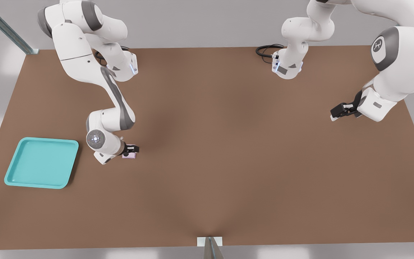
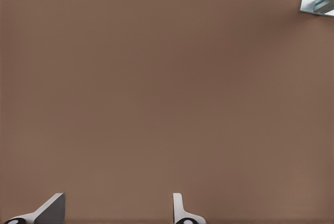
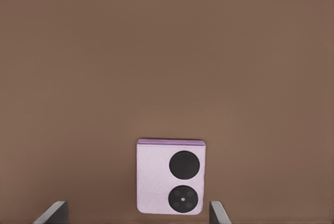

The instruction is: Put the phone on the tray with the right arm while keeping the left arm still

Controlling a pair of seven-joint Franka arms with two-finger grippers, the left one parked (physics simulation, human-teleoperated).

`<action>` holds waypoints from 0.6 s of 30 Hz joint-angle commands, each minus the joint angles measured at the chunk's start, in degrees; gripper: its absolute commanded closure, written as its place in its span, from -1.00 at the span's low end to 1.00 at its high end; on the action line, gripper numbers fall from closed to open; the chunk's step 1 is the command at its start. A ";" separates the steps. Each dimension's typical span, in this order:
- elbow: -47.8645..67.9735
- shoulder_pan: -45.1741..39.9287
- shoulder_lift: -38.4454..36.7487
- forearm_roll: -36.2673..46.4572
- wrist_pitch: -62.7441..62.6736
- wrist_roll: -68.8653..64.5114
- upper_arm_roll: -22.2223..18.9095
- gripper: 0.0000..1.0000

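The right arm is reaching low over the brown table, its black gripper hanging directly above the phone. In the right wrist view the two fingertips are showing spread wide, one on each side of the phone and both clear of it — the claw is open and is not gripping anything. The pale pink phone is lying flat on the table with its two round black lenses facing up.

The turquoise tray is sitting near the front view's left edge of the table, apart from the phone, with the arm's wrist lying between the two in that view. Nothing is resting inside the tray — the phone is not yet on it.
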 commanded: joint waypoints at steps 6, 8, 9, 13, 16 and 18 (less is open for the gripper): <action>0.06 -0.05 3.09 0.03 2.18 -1.33 0.00 -1.00; 0.06 -0.05 4.41 0.03 3.76 -1.24 0.00 -1.00; 0.15 -0.14 4.67 0.03 3.85 -1.33 0.00 -1.00; 0.24 -0.66 5.20 0.03 4.64 -1.59 0.00 -1.00; -0.03 -0.66 6.25 -0.06 5.87 -2.12 0.00 -1.00; -0.11 -0.75 6.34 -0.06 5.78 -2.21 0.00 -1.00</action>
